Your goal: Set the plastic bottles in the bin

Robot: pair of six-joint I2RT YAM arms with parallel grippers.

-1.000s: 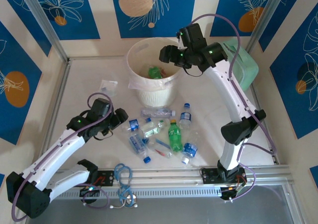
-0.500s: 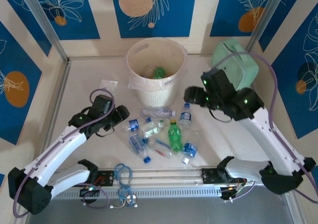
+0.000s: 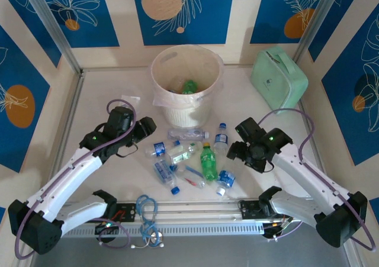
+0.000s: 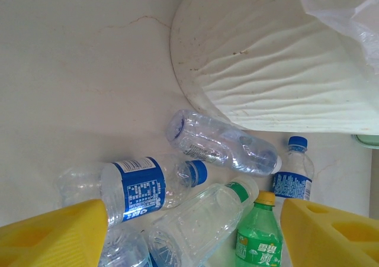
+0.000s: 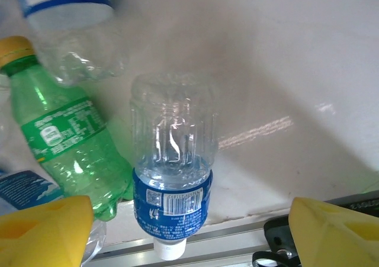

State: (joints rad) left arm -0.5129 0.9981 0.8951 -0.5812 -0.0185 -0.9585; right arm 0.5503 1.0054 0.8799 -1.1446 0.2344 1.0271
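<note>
Top view: one white bin (image 3: 155,71) at 12 o'clock on the table, clear liner (image 3: 169,100) draped over its rim. One green bottle in the bin (image 3: 188,87); the rest of its contents can't be made out. Eight loose bottles (image 3: 188,135) lie clustered at table centre, just at 6 o'clock of the bin: five with blue labels, one green, one with a red-orange label, and one clear with no label I can read. One mint case (image 3: 279,80) at 2 o'clock, one clear bag (image 3: 129,101) at 10 o'clock, one blue cable coil (image 3: 145,211) at 7 o'clock. Left gripper (image 3: 148,125) at 9 o'clock of the cluster, right gripper (image 3: 232,151) at 3 o'clock of it.

Left wrist: left gripper (image 4: 192,219) jaws wide, nothing held. Six bottles in frame: a clear one (image 4: 222,142) touching the bin wall (image 4: 266,83), blue-label ones at 8 and 4 o'clock, a green-cap clear one, a green one, and a partial at 7 o'clock.

Right wrist: right gripper (image 5: 189,219) jaws wide, empty. Four bottles: a white-cap blue-label bottle (image 5: 172,178) lies on the table in line with the gap, untouched by either finger. A green one (image 5: 65,142) at 9 o'clock touches it. One blue-label at 11 o'clock, a sliver at 8 o'clock.
</note>
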